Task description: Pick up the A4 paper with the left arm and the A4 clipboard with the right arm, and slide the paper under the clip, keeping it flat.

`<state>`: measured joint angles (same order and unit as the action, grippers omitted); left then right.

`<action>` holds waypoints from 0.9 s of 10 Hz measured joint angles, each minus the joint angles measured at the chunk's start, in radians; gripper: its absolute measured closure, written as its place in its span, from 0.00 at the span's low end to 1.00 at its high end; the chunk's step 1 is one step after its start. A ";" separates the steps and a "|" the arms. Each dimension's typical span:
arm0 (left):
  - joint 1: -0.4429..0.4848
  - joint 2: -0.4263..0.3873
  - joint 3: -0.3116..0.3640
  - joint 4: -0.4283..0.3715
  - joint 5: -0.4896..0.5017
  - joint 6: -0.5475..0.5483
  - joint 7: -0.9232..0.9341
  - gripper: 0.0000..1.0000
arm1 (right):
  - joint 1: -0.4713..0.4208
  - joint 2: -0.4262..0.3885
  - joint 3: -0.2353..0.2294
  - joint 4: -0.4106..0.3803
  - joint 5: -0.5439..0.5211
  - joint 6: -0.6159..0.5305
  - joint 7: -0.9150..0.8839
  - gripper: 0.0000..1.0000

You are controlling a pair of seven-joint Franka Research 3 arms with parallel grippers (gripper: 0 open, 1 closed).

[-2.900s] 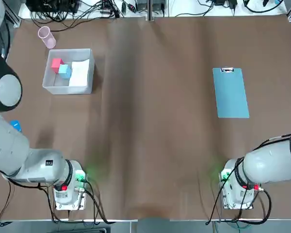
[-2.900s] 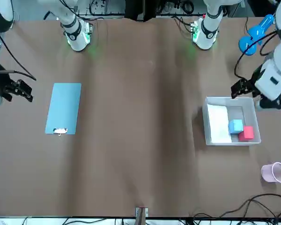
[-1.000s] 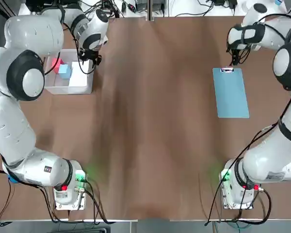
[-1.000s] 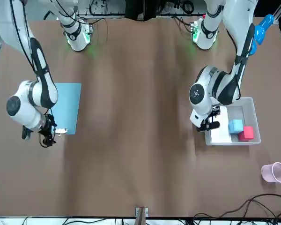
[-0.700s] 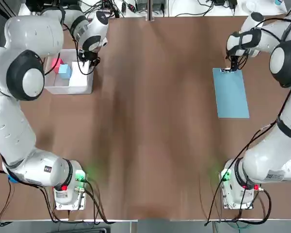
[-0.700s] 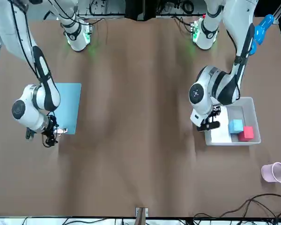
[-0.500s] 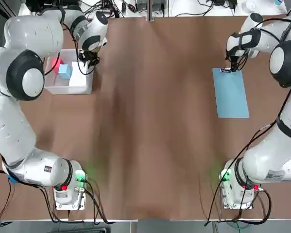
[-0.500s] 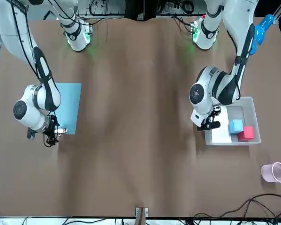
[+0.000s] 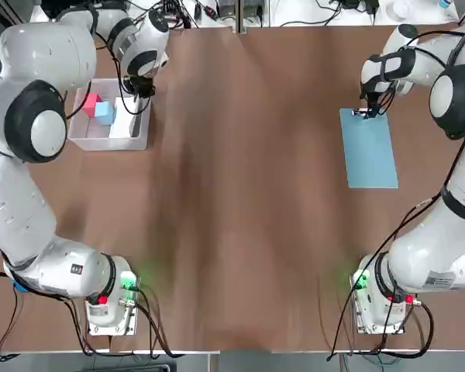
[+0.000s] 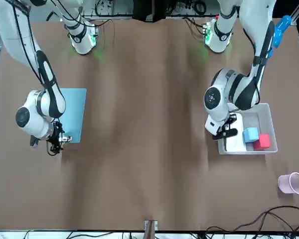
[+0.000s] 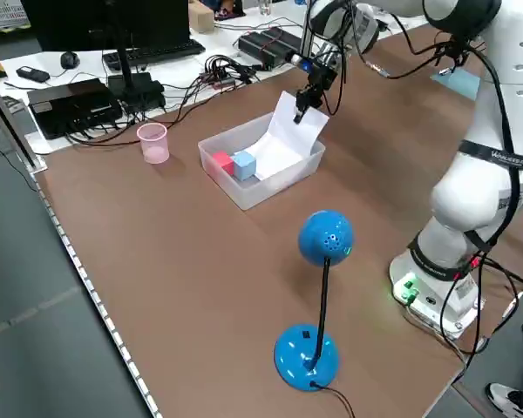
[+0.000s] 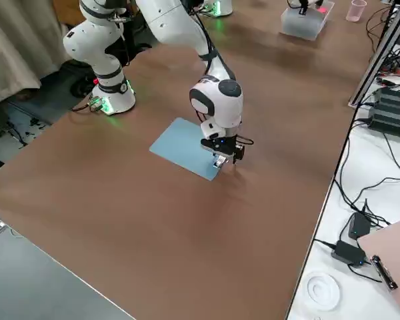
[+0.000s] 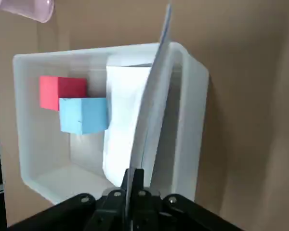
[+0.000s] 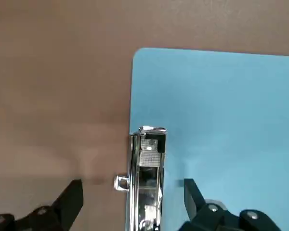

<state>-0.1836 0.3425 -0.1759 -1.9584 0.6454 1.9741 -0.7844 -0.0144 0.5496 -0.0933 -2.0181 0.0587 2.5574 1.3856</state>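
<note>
The brown table (image 9: 248, 201) carries everything, with the two arms reaching to its far corners. The A4 clipboard (image 9: 369, 149) lies flat on the robot's right half, its short clipped edge pointing away from the bases. On the left half sits a clear plastic bin (image 9: 136, 138) holding a red block (image 13: 61, 91), a blue block (image 13: 84, 115) and the A4 paper (image 11: 293, 132), which stands on edge and leans out over the bin's wall. A pink cup (image 10: 292, 183) and a blue desk lamp (image 11: 318, 292) stand off to the left side, away from the work. The left gripper (image 13: 134, 179) has its fingers pinched tight on the upper edge of the sheet, as the wrist view shows it running out from between them. The right gripper (image 14: 130, 204) hovers low over the clip (image 14: 148, 175) with its fingers spread wide to either side, touching neither the clip nor the board as far as can be seen. The step in hand looks like the two pickups: the paper is gripped but not clear of the bin, the board not yet taken. Next, the left arm likely needs to lift the sheet straight out without creasing it against the wall, and the right needs to close on the clipped end.
</note>
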 joint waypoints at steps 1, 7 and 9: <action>0.002 -0.021 0.000 0.010 0.000 -0.031 0.000 0.99 | 0.000 0.005 0.000 0.000 0.000 0.000 0.001 0.09; 0.038 -0.075 0.009 0.255 -0.178 -0.222 -0.001 0.99 | 0.000 0.004 0.000 0.001 0.000 0.001 0.004 0.36; 0.052 -0.077 0.009 0.351 -0.250 -0.296 -0.001 0.99 | 0.000 0.003 0.000 0.004 0.000 0.001 0.005 0.52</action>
<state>-0.1313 0.2654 -0.1668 -1.6072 0.3956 1.6785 -0.7856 -0.0141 0.5522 -0.0931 -2.0142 0.0591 2.5588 1.3901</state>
